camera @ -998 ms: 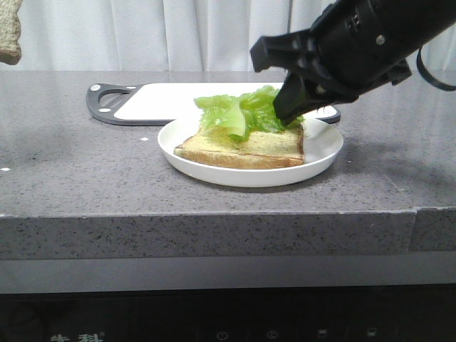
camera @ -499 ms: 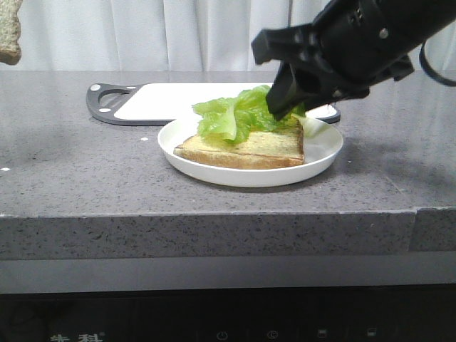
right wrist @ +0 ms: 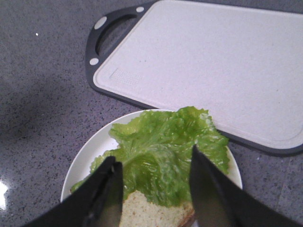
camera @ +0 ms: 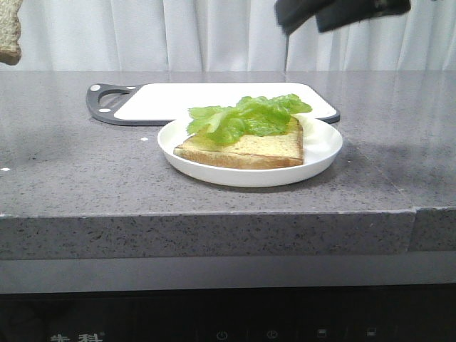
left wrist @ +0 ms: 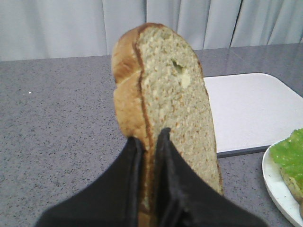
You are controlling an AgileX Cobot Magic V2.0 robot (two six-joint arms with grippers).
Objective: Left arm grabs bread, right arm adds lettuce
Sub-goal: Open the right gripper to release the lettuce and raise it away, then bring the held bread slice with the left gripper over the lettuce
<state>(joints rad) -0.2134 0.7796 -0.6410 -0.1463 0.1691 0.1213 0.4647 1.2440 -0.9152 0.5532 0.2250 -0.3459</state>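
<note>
My left gripper point(left wrist: 150, 142) is shut on the bread point(left wrist: 168, 99), a thick tan speckled slice with brown crust and a small dent, held upright in the air. Its corner shows at the far left top of the front view point(camera: 8, 32). The lettuce point(camera: 246, 115) lies ruffled and bright green on a thinner slice point(camera: 249, 148) in the white plate point(camera: 320, 160). My right gripper point(right wrist: 154, 165) is open and empty above the lettuce point(right wrist: 165, 146), apart from it. In the front view only its underside point(camera: 335, 11) shows at the top edge.
A white cutting board with a dark grey handle point(camera: 214, 100) lies behind the plate; it also shows in the right wrist view point(right wrist: 203, 61) and the left wrist view point(left wrist: 246, 109). The grey speckled counter's front edge point(camera: 214, 212) runs across. White curtains hang behind.
My right gripper has let go of the lettuce and risen up, nearly out of the front view. The lettuce has settled flat on the slice in the plate. The held bread has not moved.
</note>
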